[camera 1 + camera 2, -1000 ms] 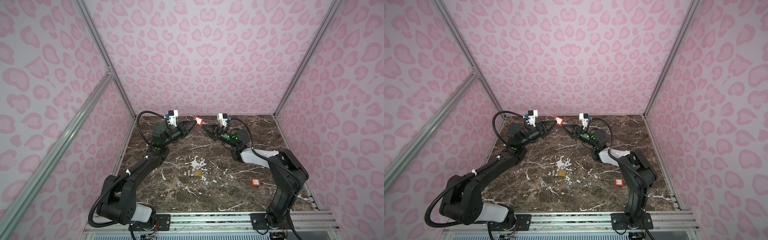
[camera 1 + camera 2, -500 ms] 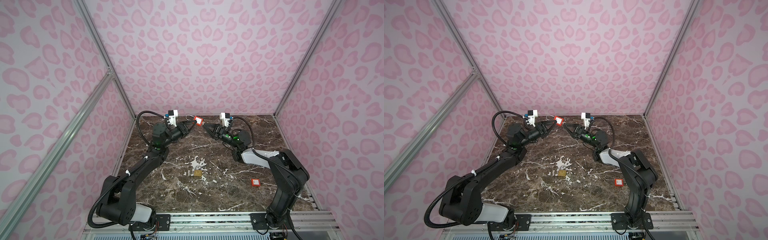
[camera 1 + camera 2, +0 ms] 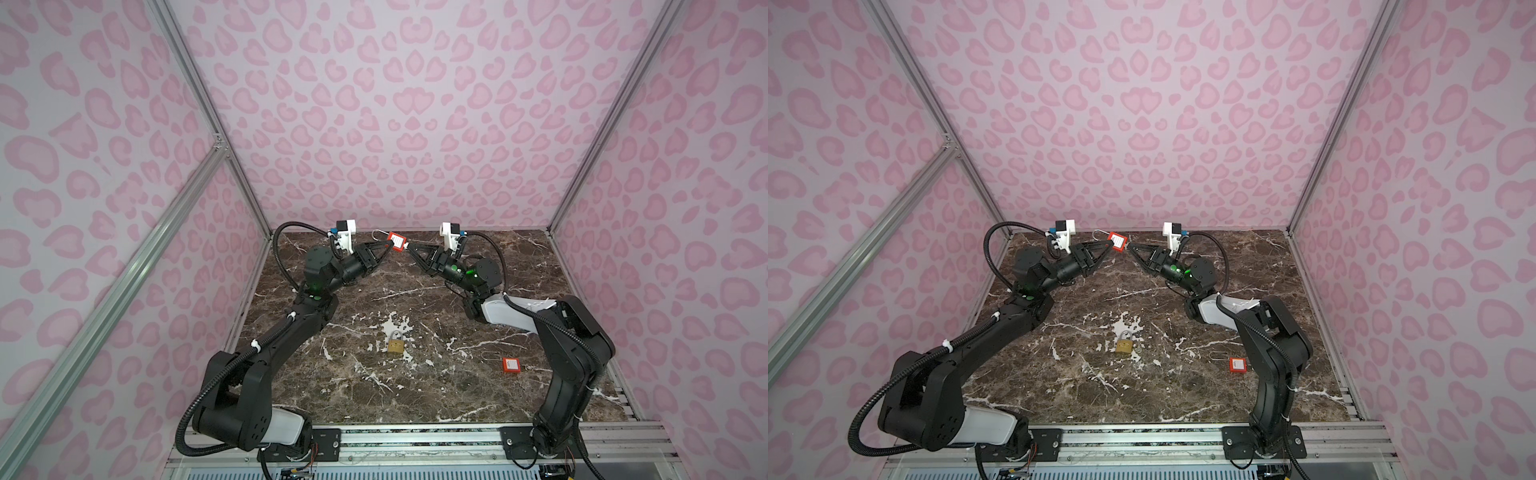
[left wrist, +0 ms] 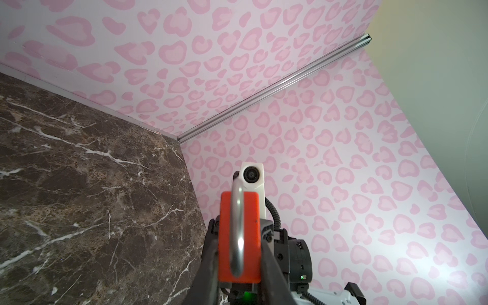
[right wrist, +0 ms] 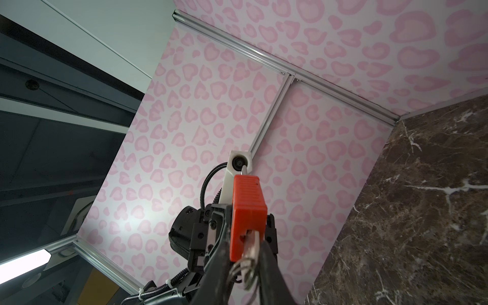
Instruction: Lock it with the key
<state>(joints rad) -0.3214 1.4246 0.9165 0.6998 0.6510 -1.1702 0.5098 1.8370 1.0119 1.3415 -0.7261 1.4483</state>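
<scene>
A red padlock [image 3: 397, 242] [image 3: 1118, 242] hangs in the air near the back wall. My left gripper [image 3: 388, 246] [image 3: 1111, 246] is shut on its body from the left. In the left wrist view the padlock [image 4: 239, 237] sits between my left gripper's [image 4: 239, 253] fingers, its silver shackle [image 4: 237, 224] facing the camera. From the right, my right gripper [image 3: 409, 247] [image 3: 1129, 246] meets the lock's underside. In the right wrist view the key [image 5: 250, 244] sits in the padlock [image 5: 247, 208], with my right gripper [image 5: 248, 250] closing around it and a key ring dangling below.
A brass padlock [image 3: 395, 344] [image 3: 1124, 345] lies on the marble table [image 3: 457, 399] at the middle. A second red padlock [image 3: 511, 365] [image 3: 1238, 364] lies at the right near the right arm's base. Pink patterned walls close in the back and both sides.
My right wrist has turned slightly at the lock, its camera shifting a little to the right. The left gripper and the red padlock have stayed put.
</scene>
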